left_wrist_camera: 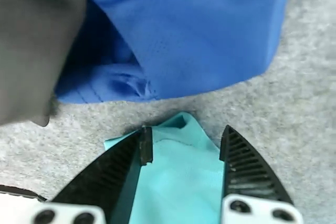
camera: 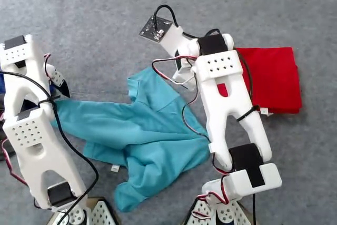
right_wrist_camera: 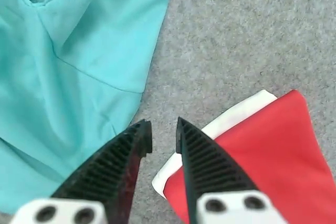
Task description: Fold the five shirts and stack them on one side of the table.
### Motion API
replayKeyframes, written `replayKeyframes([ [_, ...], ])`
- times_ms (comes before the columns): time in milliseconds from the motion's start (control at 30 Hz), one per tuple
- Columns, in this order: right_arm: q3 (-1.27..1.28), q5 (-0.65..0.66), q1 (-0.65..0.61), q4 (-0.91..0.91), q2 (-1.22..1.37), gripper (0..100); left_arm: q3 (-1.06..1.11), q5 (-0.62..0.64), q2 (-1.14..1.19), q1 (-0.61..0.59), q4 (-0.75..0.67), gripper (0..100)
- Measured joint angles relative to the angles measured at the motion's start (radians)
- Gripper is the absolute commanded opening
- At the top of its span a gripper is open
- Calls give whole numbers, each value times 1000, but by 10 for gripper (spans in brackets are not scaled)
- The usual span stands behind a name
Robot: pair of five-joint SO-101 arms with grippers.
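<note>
A teal shirt [camera: 142, 130] lies spread and rumpled in the middle of the grey table [camera: 95, 19]. My left gripper [camera: 59, 89] sits at its left sleeve end. In the left wrist view this gripper [left_wrist_camera: 184, 137] is open, its jaws either side of the teal sleeve tip [left_wrist_camera: 178, 182], with a blue shirt [left_wrist_camera: 184, 30] bunched just beyond. A folded red shirt [camera: 271, 80] lies at the right. My right gripper [camera: 179, 75] hangs over bare table between the teal shirt [right_wrist_camera: 79, 77] and the red shirt [right_wrist_camera: 262, 161]. Its jaws [right_wrist_camera: 163, 128] are open by a narrow gap and hold nothing.
A white layer [right_wrist_camera: 231, 121] peeks out from under the red shirt. A sliver of the blue shirt [camera: 1, 85] shows at the table's left edge. Bare grey surface stretches along the far side. Both arm bases stand at the near edge.
</note>
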Motion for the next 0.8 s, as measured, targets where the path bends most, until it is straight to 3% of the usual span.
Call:
replayKeyframes([
  [100, 0, 0, 0, 0, 0, 90, 0, 0, 17, 0, 0, 217],
  [233, 0, 0, 0, 0, 0, 90, -2, 0, 41, 2, 0, 135],
  [533, 0, 0, 0, 0, 0, 90, -26, 3, 80, 6, -2, 118],
  [633, 0, 0, 0, 0, 0, 90, -34, 3, 80, 6, -2, 50],
  [800, -20, 0, 49, -29, 0, 91, -104, -81, 89, 3, -2, 27],
])
